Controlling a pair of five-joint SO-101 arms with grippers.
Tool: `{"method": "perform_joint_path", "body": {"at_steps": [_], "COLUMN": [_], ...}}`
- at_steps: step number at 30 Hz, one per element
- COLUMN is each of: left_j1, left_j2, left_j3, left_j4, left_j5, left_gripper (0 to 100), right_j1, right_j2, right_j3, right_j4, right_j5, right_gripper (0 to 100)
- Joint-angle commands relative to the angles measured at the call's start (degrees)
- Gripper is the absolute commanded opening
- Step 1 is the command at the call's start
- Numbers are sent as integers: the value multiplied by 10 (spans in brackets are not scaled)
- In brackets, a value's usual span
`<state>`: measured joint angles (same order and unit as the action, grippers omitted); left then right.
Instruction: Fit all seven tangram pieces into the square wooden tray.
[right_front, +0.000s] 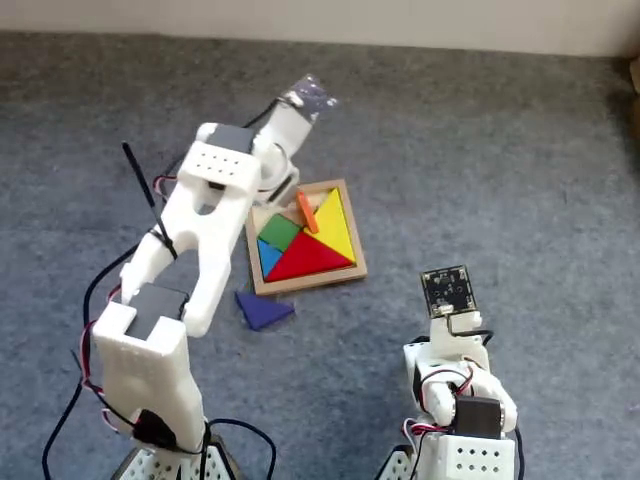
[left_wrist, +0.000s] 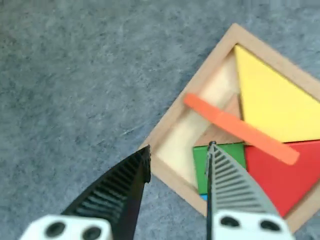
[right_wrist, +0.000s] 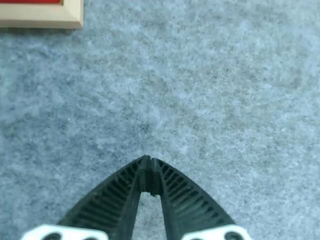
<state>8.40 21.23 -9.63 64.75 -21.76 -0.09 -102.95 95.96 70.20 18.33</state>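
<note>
L gripper (left_wrist: 179, 147) spread over tray (left_wrist: 202, 79), orange pc (left_wrist: 240, 129) askew, purple pc (right_front: 265, 310) outside

Loose triangle (right_front: 264, 310) on carpet (right_front: 500, 150) just beside tray (right_front: 306, 283); tilted strip (right_front: 308, 213) atop pieces (right_front: 335, 225) inside.

In the high view, one corner of the square wooden tray (right_front: 312, 283) is hidden under the white left arm (right_front: 200, 235). In the right wrist view, the red triangular piece (right_wrist: 30, 1) inside the tray is cut off by the edge.
</note>
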Motion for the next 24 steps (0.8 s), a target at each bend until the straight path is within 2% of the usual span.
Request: {"method": "perform_joint_path", "body": {"at_steps": [1, 12, 18, 24], "left_j1": [-16, 24, 50, 73], "left_j2": [-36, 7, 83, 99], "left_j3": [-11, -19, -93, -179], "left_j4": [-11, -52, -47, 19], "left_j5": [-5, -5, -3, -2], "left_gripper": [188, 188, 188, 188], "right_j1": [6, 6, 7, 7], "right_j2": [-7, -7, -7, -7], "right_j3": [38, 38, 38, 38], "right_j4": [1, 1, 1, 1], "right_j5": [7, 7, 7, 7], "right_gripper": [6, 6, 6, 6]}}
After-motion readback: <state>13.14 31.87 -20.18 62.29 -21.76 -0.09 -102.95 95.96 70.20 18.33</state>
